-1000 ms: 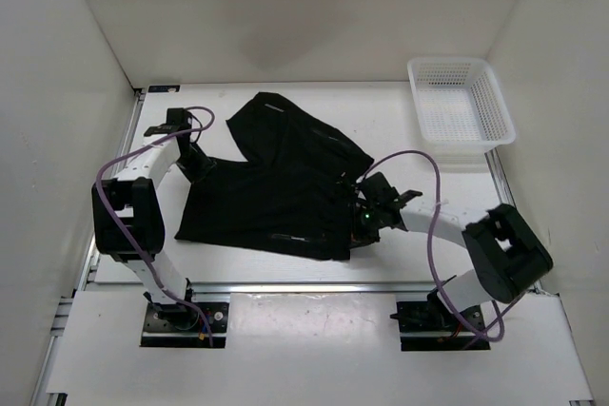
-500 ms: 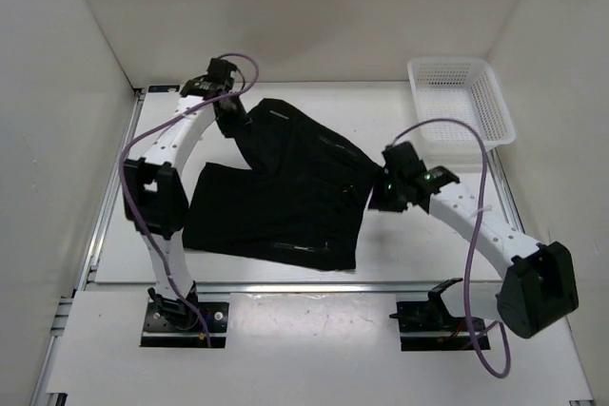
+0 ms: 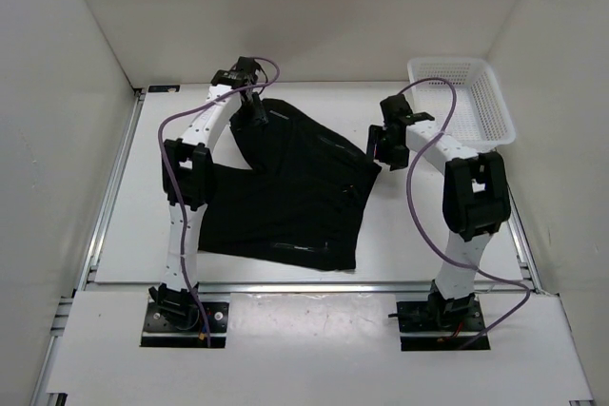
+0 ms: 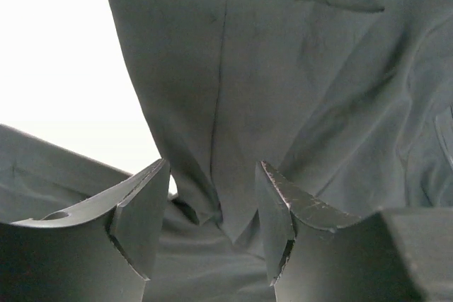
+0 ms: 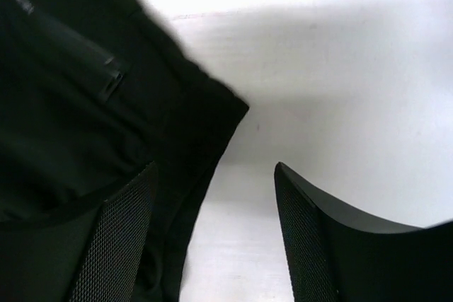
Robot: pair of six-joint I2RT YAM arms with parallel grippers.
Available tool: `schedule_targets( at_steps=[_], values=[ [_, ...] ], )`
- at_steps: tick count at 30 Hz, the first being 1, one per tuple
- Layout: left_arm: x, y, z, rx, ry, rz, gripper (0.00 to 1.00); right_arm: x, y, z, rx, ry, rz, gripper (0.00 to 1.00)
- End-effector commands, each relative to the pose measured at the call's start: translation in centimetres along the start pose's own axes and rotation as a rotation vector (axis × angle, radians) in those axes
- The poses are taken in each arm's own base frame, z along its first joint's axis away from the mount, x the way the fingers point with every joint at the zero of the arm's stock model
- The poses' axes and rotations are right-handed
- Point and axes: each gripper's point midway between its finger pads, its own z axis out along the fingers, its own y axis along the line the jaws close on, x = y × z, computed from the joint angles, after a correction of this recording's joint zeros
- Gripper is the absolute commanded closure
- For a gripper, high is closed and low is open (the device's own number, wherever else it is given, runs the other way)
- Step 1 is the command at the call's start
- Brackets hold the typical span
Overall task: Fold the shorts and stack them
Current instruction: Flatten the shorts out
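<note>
The black shorts lie spread and rumpled in the middle of the table, one part running up to the far left. My left gripper hangs over that far-left part. In the left wrist view its jaws stand open, with a raised fold of the shorts between the fingers, which are apart from it. My right gripper is at the right corner of the shorts. It is open over bare table, its left finger at the hem of the shorts.
A white mesh basket stands at the far right corner, just right of the right arm. White walls close in the table on three sides. Purple cables loop over both arms.
Both arms swung farther toward the far side of the shorts. Both grippers opened and let go of the fabric, and the shorts' near edge shifted slightly right.
</note>
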Motion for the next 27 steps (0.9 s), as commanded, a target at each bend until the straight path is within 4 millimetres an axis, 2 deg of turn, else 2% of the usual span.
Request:
schedule_targets(
  at_steps=[1,2,4,5,6,8,9,10,12,15,17,19,20,22,23,26,27],
  values=[
    [-1.3,0.0,-0.5,0.004,-0.027,-0.002,0.37,-3.0,1.0,-0.2,-0.032,-0.051,-0.04,0.28],
    [-1.6,-0.2,-0.1,0.008,-0.033,-0.003,0.37,-2.9,0.9,0.7,-0.026,-0.034,-0.052,0.28],
    [-1.4,0.1,1.1,0.003,-0.014,-0.009,0.37,-3.6,1.2,1.1,-0.028,-0.042,-0.052,0.31],
    [-1.8,-0.3,1.3,0.018,-0.022,-0.011,0.37,-3.1,1.2,2.0,-0.032,-0.015,-0.053,0.34],
    [-2.5,0.1,1.4,0.02,-0.033,-0.024,0.37,-3.4,1.5,2.1,-0.043,-0.018,-0.053,0.36],
    [-2.5,-0.1,2.4,0.018,-0.03,-0.023,0.37,-3.4,1.9,2.5,-0.056,-0.009,-0.053,0.44],
    [-3.4,0.0,2.3,0.025,-0.049,-0.034,0.37,-3.5,1.9,2.9,-0.055,-0.006,-0.053,0.46],
    [-3.4,0.1,3.1,0.011,-0.049,-0.033,0.37,-3.3,1.8,3.2,-0.052,0.003,-0.053,0.46],
    [-4.3,0.3,3.2,0.016,-0.066,-0.045,0.39,-3.5,1.9,3.4,-0.052,0.002,-0.053,0.47],
    [-3.9,0.6,4.2,-0.002,-0.055,-0.025,0.45,-3.0,1.7,4.1,-0.046,0.02,-0.053,0.5],
    [-3.7,0.7,4.6,-0.007,-0.047,-0.024,0.47,-3.1,1.8,4.3,-0.046,0.02,-0.053,0.55],
    [-3.4,0.9,5.2,-0.013,-0.036,-0.012,0.5,-3.1,1.8,4.3,-0.046,0.02,-0.053,0.57],
    [-3.1,1.0,5.8,-0.019,-0.026,-0.001,0.54,-2.9,1.7,4.7,-0.043,0.029,-0.053,0.6],
    [-2.9,1.1,6.2,-0.024,-0.018,0.0,0.57,-2.9,1.7,4.7,-0.043,0.029,-0.053,0.6],
    [-2.5,1.0,6.7,-0.021,-0.004,0.001,0.57,-2.9,1.7,4.7,-0.043,0.029,-0.053,0.61],
    [-3.1,0.5,6.1,0.005,-0.022,-0.002,0.57,-3.5,1.9,4.2,-0.049,0.012,-0.053,0.61],
    [-2.9,0.6,6.4,0.003,-0.018,-0.001,0.57,-3.5,1.8,4.2,-0.04,0.009,-0.053,0.61]
  ],
)
